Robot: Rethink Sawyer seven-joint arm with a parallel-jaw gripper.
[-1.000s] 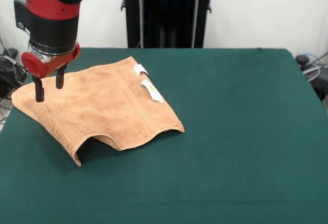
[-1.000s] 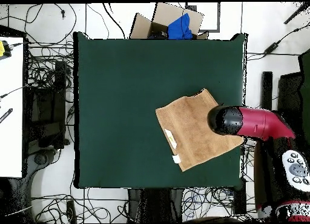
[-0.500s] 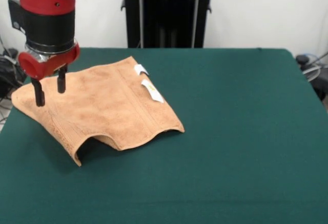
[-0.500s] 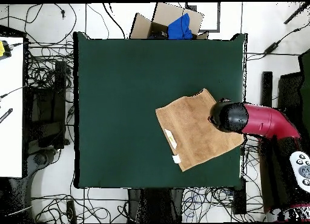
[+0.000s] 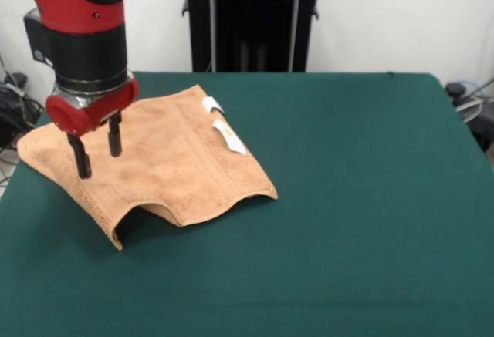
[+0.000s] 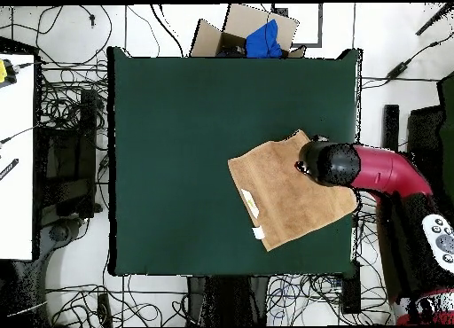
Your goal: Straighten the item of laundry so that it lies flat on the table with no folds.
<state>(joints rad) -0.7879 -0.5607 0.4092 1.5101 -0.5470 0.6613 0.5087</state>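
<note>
Now shifted inward over the towel (image 5: 154,160), gripper (image 5: 97,153) with fingers apart and empty, seemingly nearing the raised front fold.

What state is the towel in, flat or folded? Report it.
Not flat. The towel is mostly spread on the table, but its near edge humps up in the front view, with shadow under the raised fold.

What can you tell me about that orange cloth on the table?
The towel is a small orange-tan terry rectangle with two white tags on one edge. It lies on the green table, near one side, not flat: its near edge is lifted and curled, with shadow beneath. The open gripper hangs over one end; whether it touches is unclear.
</note>
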